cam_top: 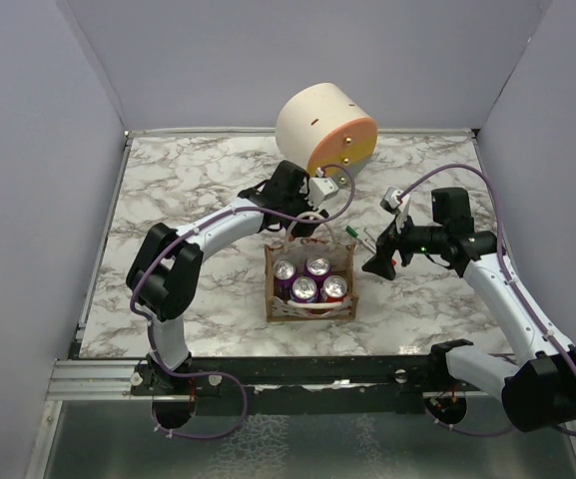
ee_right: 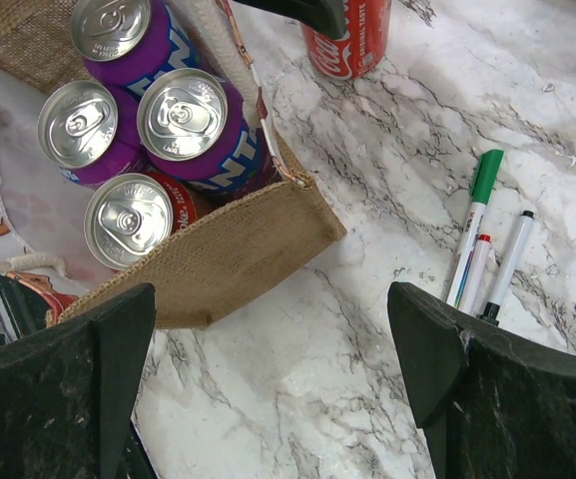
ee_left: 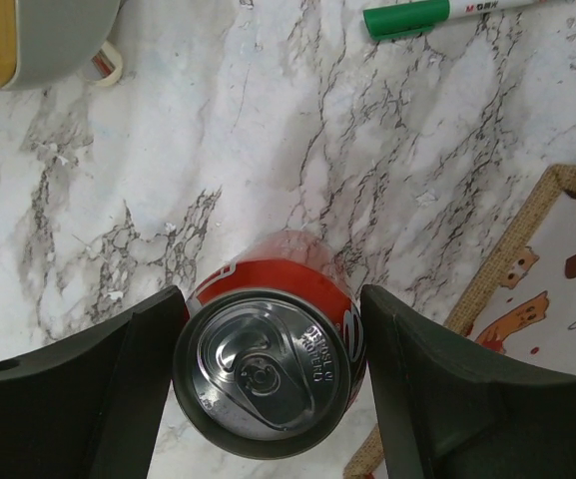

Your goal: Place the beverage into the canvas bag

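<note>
A red cola can point(ee_left: 268, 369) stands upright on the marble table just behind the canvas bag point(cam_top: 309, 305). My left gripper point(cam_top: 308, 206) is over it, with one finger on each side of the can, starting to close on it. The can also shows in the right wrist view point(ee_right: 352, 40), its base on the table. The tan bag point(ee_right: 218, 254) holds several cans, mostly purple ones point(ee_right: 183, 115). Its edge shows in the left wrist view point(ee_left: 507, 269). My right gripper point(cam_top: 379, 263) hangs open and empty over bare table beside the bag's right corner.
A big cream-and-orange round box point(cam_top: 325, 128) lies at the back behind the left gripper. Markers point(ee_right: 477, 220) lie on the table right of the bag, one with a green cap point(ee_left: 407, 18). Grey walls close in the table on three sides.
</note>
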